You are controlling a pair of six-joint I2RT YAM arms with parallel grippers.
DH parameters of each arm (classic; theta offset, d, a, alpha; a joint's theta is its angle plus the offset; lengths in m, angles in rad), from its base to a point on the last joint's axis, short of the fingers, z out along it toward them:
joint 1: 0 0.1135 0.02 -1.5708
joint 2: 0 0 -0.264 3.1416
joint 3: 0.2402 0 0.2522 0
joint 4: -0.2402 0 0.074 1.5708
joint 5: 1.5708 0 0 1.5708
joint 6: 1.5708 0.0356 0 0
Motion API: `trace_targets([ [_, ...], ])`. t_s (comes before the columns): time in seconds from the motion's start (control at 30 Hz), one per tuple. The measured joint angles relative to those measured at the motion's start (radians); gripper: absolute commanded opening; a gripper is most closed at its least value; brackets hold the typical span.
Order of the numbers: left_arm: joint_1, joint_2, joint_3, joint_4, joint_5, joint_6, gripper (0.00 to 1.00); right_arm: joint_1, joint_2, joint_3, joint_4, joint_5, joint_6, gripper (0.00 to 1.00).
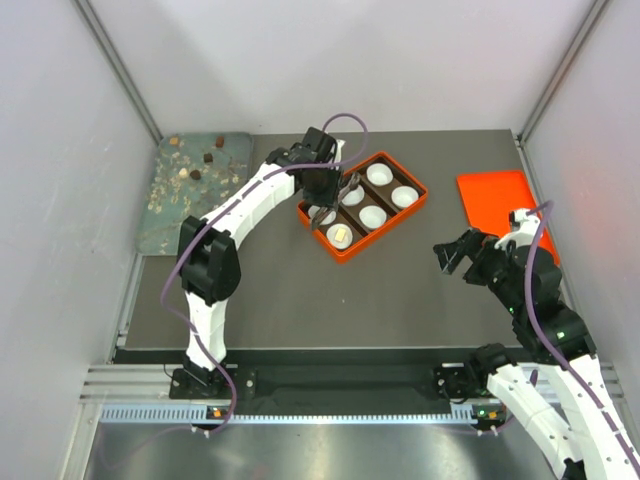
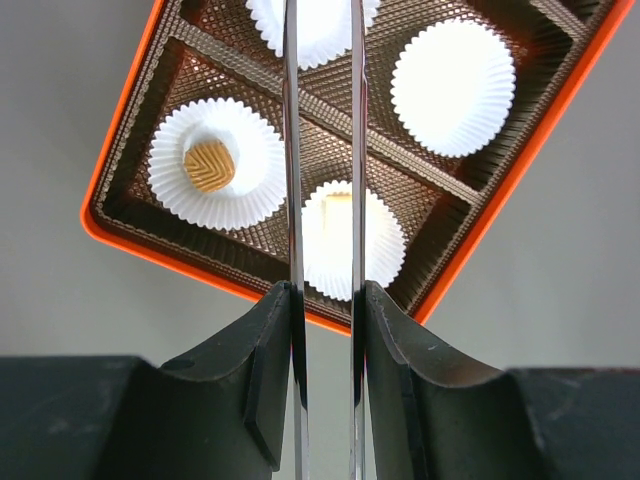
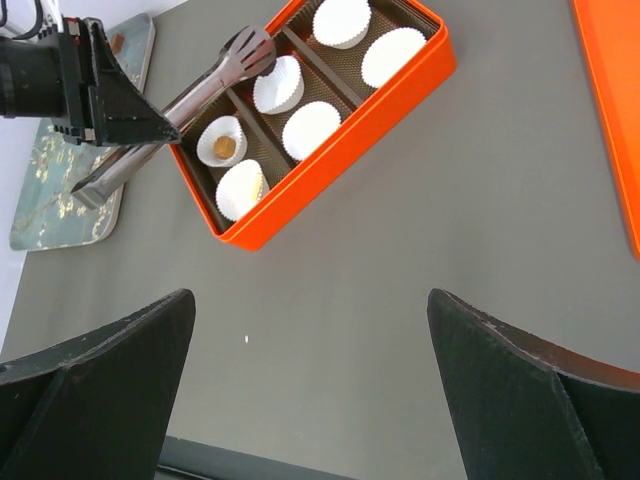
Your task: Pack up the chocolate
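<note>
Orange is the box (image 1: 390,228) in the top view, lying at the far middle of the dark table (image 1: 300,300). It has three compartments with two white paper cups (image 1: 378,173) in each. The left gripper (image 1: 335,188) hangs over the box's left end, clamped on thin metal tongs (image 1: 351,184). One tan chocolate (image 1: 340,236) sits in the cup at the nearest corner. More chocolate, mostly dark, lies on a mottled tray (image 1: 165,215) at the far left, well apart from the box. The right gripper (image 1: 445,258) hovers over bare table to the right of the box, its jaws spread wide and holding nothing. An orange lid (image 1: 500,200) lies near the right edge.

In the left wrist view the black fingers (image 2: 265,380) press the two blades of the tongs, which run narrow and parallel. Beside them a ridged tan piece rests in its cup. The tips are out of frame, so I cannot tell if they carry anything.

In the right wrist view its own fingers (image 3: 100,385) stand far apart at the bottom corners. The tips of the tongs are above a cup in the middle of the box.
</note>
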Motion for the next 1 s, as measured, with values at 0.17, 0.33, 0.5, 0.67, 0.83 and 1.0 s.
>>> trace_targets([
  [0.17, 0.0, 0.013, 0.0, 0.003, -0.011, 0.005, 0.38, 0.0, 0.0, 0.0, 0.0, 0.004, 0.0, 1.0],
  [0.33, -0.001, 0.021, 0.0, 0.002, -0.022, 0.009, 0.39, 0.0, 0.0, 0.0, 0.0, 0.007, 0.0, 1.0],
  [0.5, -0.001, 0.022, 0.0, 0.002, -0.034, 0.012, 0.41, 0.0, 0.0, 0.0, 0.0, 0.007, 0.0, 1.0],
  [0.67, -0.001, 0.032, 0.0, 0.003, -0.033, 0.016, 0.43, 0.0, 0.0, 0.0, 0.0, 0.008, 0.0, 1.0],
  [0.83, -0.002, 0.049, 0.0, 0.003, -0.032, 0.021, 0.44, 0.0, 0.001, 0.0, 0.0, 0.008, 0.0, 1.0],
  [1.0, -0.003, 0.05, 0.0, 0.003, -0.033, 0.027, 0.46, 0.0, 0.006, 0.0, 0.0, 0.008, 0.0, 1.0],
])
